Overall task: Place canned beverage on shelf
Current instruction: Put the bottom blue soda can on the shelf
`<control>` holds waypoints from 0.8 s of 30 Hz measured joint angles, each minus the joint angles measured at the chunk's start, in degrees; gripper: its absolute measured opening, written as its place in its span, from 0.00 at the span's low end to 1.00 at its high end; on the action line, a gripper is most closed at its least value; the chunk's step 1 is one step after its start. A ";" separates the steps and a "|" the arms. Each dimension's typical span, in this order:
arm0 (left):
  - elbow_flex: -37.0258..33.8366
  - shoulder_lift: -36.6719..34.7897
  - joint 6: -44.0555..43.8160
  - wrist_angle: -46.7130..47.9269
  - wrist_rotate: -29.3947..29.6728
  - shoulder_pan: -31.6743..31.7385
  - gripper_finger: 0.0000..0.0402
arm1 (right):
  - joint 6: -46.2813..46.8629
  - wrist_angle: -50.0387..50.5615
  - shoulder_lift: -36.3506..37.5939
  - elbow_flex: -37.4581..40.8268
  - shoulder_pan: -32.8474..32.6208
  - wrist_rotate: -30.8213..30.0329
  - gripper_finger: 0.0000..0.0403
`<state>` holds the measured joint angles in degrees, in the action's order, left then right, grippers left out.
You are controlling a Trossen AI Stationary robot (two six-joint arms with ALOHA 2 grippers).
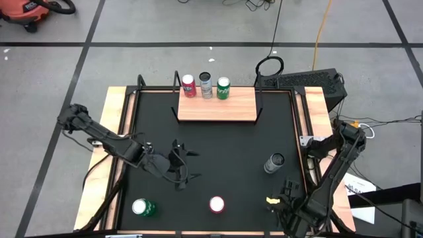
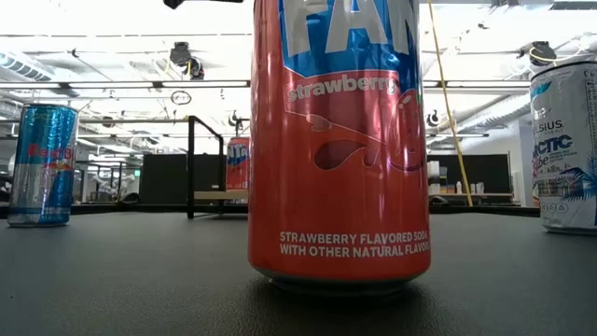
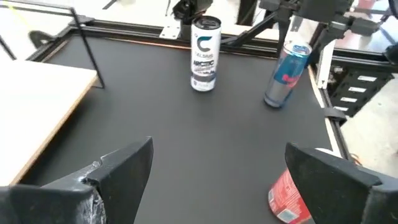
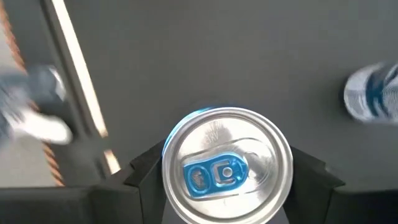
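Note:
The wooden shelf (image 1: 217,106) stands at the table's far middle with three upright cans on it: red (image 1: 189,85), silver (image 1: 205,84) and green (image 1: 223,87). My right gripper (image 1: 285,196) is at the near right, shut on a blue-and-silver can (image 4: 227,165), which also shows in the left wrist view (image 3: 286,74). My left gripper (image 1: 182,165) is open and empty over the table's middle left, and it also shows in its own wrist view (image 3: 217,180). My right gripper pinches the blue-and-silver can between its two fingers, on opposite sides of the wall just under the top rim (image 4: 169,163). The fingers come from above, pointing down. The can hangs a little tilted; whether its bottom (image 3: 273,102) touches the table, I cannot tell.
A white can (image 1: 274,162) stands at the right. A red strawberry soda can (image 1: 217,205) stands at the near middle, close before the low camera (image 2: 340,140). Another can (image 1: 142,208) stands at the near left. Black rod brackets (image 1: 177,92) rise at the shelf's ends.

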<state>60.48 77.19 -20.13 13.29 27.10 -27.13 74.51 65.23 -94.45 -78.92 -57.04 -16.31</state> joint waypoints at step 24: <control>-0.01 4.93 12.83 -14.51 -23.89 19.12 0.91 | -22.86 -13.85 13.46 -2.29 28.02 -13.44 0.56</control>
<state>60.47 82.13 -7.30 -1.21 3.21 -8.01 51.65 51.38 -80.99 -81.21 -29.03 -29.75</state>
